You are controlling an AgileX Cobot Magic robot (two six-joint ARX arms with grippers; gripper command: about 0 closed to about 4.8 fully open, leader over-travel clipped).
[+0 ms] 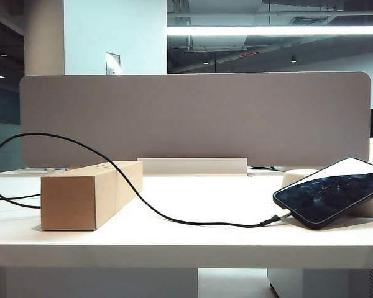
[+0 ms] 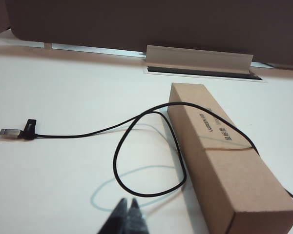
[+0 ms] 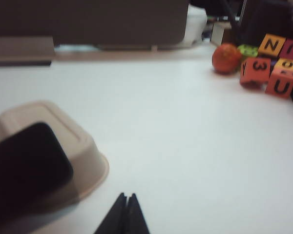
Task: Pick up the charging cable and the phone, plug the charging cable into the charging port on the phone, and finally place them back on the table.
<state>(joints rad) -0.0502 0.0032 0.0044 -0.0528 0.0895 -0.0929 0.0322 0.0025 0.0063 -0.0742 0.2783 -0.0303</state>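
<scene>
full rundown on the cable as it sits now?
The cable is long, thin and black, rubbery-looking. In the exterior view it arcs over the cardboard box, drops to the table and ends at the lower short edge of the phone; it looks plugged in, but the joint is too small to confirm. The left wrist view shows it draped over the box, looping on the table, and its free end, a silvery plug, lying flat. Neither the left gripper nor the right gripper, both shut, touches it.

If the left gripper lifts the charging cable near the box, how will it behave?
The charging cable is thin and lies in loose loops, so it will probably sag and trail. It drapes over the cardboard box and seems plugged into the phone, so pulling may tug both. Left gripper and right gripper are shut.
</scene>
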